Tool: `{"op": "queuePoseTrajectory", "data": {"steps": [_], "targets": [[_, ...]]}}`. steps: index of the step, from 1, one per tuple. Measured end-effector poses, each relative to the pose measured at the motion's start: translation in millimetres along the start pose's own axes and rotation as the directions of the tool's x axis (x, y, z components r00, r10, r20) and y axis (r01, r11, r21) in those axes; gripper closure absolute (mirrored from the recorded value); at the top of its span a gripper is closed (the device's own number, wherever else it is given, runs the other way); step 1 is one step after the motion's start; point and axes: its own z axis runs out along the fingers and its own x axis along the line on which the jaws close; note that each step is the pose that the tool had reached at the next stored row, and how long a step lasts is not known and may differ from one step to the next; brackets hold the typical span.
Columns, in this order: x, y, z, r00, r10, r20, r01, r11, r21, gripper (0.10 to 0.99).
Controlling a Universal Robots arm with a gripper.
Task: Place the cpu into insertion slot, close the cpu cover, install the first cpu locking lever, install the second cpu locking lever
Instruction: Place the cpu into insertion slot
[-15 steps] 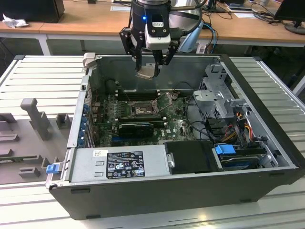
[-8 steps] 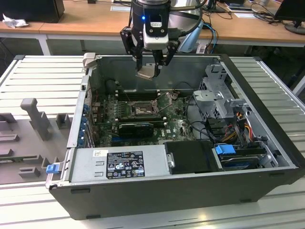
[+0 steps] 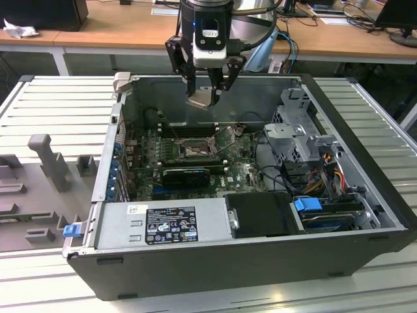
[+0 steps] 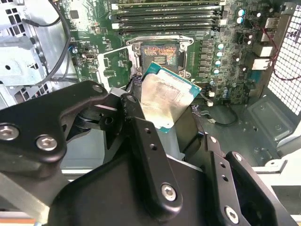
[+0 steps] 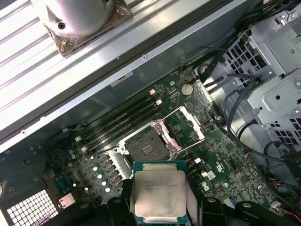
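Observation:
My gripper (image 3: 207, 94) hangs above the open computer case (image 3: 215, 261), shut on the cpu (image 3: 201, 99), which is tilted between the fingers. In both wrist views the cpu's silvery face (image 4: 167, 96) (image 5: 159, 193) sits between the black fingers (image 4: 134, 113), well above the board. The insertion slot (image 3: 195, 151) (image 4: 160, 54) (image 5: 148, 146) lies open on the green board with its dark centre bare. The cpu cover (image 5: 193, 122) stands flipped open beside the slot. A thin locking lever (image 5: 188, 147) sticks out at the slot's edge.
Long black memory slots (image 5: 122, 123) run beside the socket. A grey drive cage (image 3: 296, 127) with cables stands at the exterior view's right, and a power supply (image 3: 166, 225) sits at the front. A silvery cylinder (image 5: 80, 19) rests on the slatted table outside the case.

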Motion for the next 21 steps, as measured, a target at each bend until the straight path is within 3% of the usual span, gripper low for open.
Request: {"op": "queuePoseTrajectory", "data": {"steps": [21], "targets": [[0.0,0.0,0.0,0.995,0.1,0.0086,-0.1,0.995,-0.003,0.557]]}}
